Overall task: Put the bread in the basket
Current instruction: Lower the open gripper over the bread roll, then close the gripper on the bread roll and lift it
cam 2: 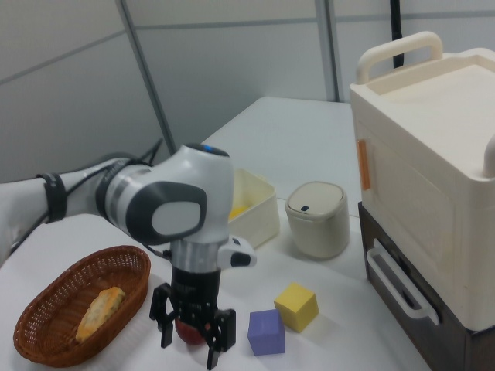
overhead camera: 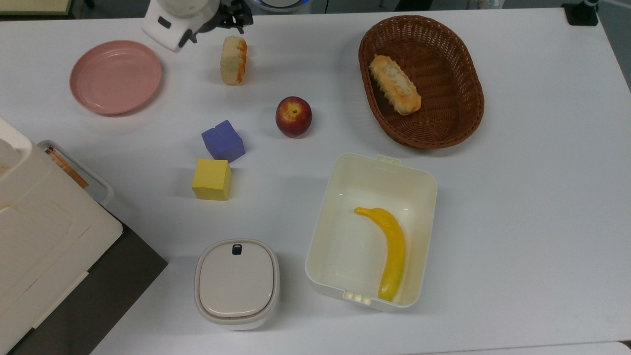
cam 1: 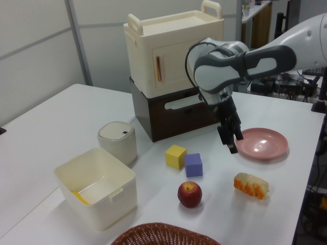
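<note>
White tabletop (overhead camera: 517, 197) carries the bread (overhead camera: 233, 59), lying well apart from the basket (overhead camera: 463, 118). Gripper (cam 2: 191, 330) hangs empty, its 2 fingers spread.

The white and grey robot arm (cam 1: 240, 61) reaches in from the left view's right, its wrist bent downward. The black two-finger pincer (cam 2: 193, 338) hangs below it, pointing down, fingers (cam 2: 165, 328) spread apart and holding nothing.
</note>
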You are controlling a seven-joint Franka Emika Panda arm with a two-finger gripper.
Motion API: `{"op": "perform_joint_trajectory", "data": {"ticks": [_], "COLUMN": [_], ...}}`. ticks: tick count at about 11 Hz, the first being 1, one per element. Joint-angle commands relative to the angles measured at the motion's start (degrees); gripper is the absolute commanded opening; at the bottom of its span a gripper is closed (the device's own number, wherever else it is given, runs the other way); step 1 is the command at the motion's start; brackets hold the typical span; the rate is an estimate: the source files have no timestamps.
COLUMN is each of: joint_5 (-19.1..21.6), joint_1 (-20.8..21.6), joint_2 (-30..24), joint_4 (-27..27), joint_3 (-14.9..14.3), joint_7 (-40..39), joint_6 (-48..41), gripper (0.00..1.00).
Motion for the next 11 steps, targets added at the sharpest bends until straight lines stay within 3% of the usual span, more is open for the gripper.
{"op": "perform_joint_trajectory", "data": {"ticks": [1,6,7,9,11], "joint_5": [-0.9,-5.2,-5.4,-6.7,-7.2], "joint_1": [1.0,1.1,1.6,3.1,3.6], "joint_2": [4.1,11.5,12.4,14.4,14.6], "joint_4": [-1.5,-1.3,-1.3,-1.2,-0.9], "joint_3": [0.0,0.4,0.4,0.5,0.5], "joint_7": [-0.4,1.2,1.1,1.2,1.4], "joint_6": [2.0,3.2,3.4,3.6,4.2], "gripper": [1.00,1.00,0.96,0.74,0.23]}}
